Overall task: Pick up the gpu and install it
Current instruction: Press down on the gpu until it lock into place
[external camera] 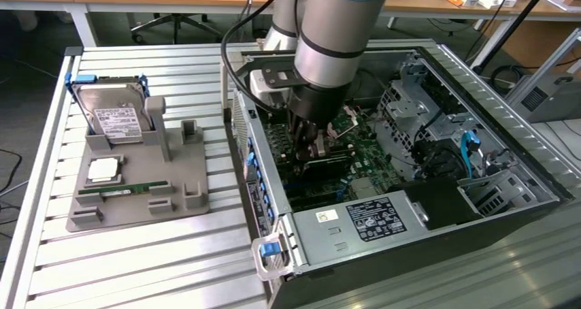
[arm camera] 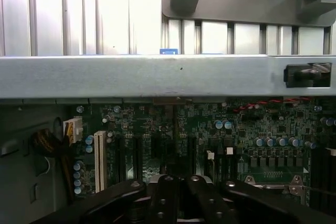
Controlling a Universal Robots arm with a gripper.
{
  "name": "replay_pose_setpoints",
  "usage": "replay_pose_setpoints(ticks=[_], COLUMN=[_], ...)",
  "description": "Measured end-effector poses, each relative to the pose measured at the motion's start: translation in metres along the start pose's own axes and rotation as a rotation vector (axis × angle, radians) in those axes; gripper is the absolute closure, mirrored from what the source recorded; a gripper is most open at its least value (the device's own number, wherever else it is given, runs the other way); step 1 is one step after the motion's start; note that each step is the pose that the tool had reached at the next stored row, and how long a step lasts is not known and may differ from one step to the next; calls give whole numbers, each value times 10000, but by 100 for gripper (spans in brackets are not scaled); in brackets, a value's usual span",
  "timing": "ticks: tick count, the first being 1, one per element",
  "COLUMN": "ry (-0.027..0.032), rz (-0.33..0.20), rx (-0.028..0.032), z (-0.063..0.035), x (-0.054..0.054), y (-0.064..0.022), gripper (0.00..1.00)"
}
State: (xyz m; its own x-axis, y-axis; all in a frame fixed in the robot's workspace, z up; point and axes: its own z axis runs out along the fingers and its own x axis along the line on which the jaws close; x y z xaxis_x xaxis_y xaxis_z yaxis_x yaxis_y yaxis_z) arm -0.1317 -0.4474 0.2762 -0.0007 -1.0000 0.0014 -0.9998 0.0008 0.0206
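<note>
Claw: gripper (external camera: pixel 313 148) sits low inside the open computer case (external camera: pixel 508 207), centre of my exterior frame; fingers closed right down; whether they pinch anything I cannot tell.
GPU: gpu (external camera: pixel 325 165), as I read it, is the dark card standing on edge just below the fingers, over the motherboard (external camera: pixel 363 163).
Progress: I judge the card carried in and at or near its slot; seating unconfirmed.
Tray: grey holder (external camera: pixel 136 186) at left keeps the hard drive (external camera: pixel 113 115) and green memory stick (external camera: pixel 122 188).
Hidden: slot contact masked by the arm; wrist view gives closed fingertips (arm camera: pixel 181 198) and board (arm camera: pixel 157 129).
</note>
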Motion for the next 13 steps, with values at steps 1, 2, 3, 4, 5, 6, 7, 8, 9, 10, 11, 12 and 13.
replay_pose_setpoints(ticks=[1,2,3,4,5,6,7,8,9,10,11,12,13], ry=[0,0,1,1,1,2,2,3,3,1,0,7,-14], rz=[0,0,-1,0,0,-2,-2,0,0,0,-1,-1,0], rx=[0,0,0,0,0,-1,-1,-2,-3,0,0,-4,11], z=[0,1,1,1,2,3,3,6,18,42,56,64,52], x=[-4,-8,-12,-16,-20,-21,-21,-22,-22,-22,-22,-21,-24], y=[0,0,0,0,0,0,0,0,0,-1,-2,-1,-2], gripper=[89,89,89,89,89,89,89,89,89,89,89,89,89])
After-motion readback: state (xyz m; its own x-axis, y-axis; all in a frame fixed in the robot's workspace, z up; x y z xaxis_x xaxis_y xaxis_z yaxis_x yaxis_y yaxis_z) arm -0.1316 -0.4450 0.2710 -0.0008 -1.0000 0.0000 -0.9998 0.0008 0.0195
